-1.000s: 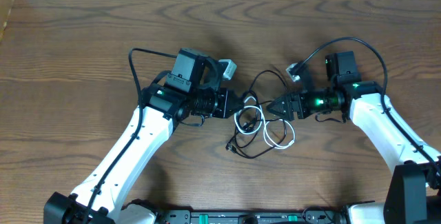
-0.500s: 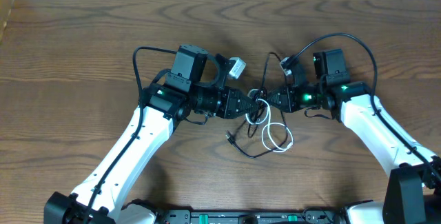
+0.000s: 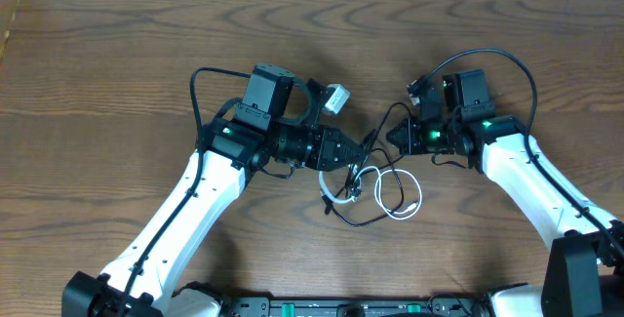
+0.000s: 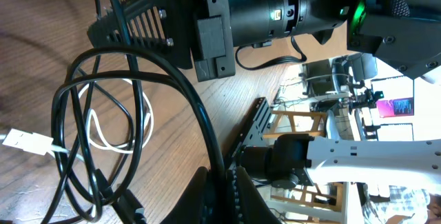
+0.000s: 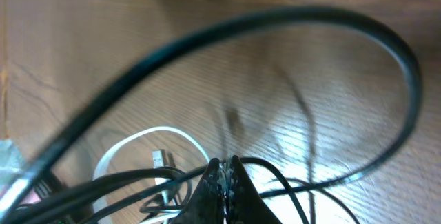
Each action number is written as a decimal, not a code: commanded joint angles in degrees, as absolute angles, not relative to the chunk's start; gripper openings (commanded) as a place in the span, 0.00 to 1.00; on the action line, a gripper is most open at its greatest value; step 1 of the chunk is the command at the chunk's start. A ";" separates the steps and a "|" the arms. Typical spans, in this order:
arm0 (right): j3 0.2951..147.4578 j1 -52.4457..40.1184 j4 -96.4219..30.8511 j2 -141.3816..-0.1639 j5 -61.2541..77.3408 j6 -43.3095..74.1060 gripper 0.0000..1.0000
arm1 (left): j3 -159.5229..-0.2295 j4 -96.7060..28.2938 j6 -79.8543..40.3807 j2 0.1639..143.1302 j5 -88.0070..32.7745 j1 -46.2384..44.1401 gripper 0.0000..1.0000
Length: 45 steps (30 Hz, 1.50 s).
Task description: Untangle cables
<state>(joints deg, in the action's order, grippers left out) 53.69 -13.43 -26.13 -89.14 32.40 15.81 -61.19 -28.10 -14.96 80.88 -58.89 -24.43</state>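
Left gripper (image 3: 358, 155): clamped tight on black cable (image 3: 380, 127). Right gripper (image 3: 390, 138): shut, but empty. White cable (image 3: 338, 197) lies looped on table (image 3: 117, 63), mid-scene, entangled with the black.

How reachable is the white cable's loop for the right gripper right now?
Probably not yet: the right gripper looks shut, but empty. The white cable lies close by on the table, tangled with the black one, so after opening it seems reachable.
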 commanded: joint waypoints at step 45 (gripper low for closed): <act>54.41 -14.74 -24.21 -89.52 54.08 8.80 0.51 | -61.25 -18.26 -27.14 80.25 -61.84 -24.56 0.08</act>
<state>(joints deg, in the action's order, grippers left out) 53.84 -14.48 -26.02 -89.21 57.60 3.18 -60.82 -21.28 -27.22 80.84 -54.26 -24.45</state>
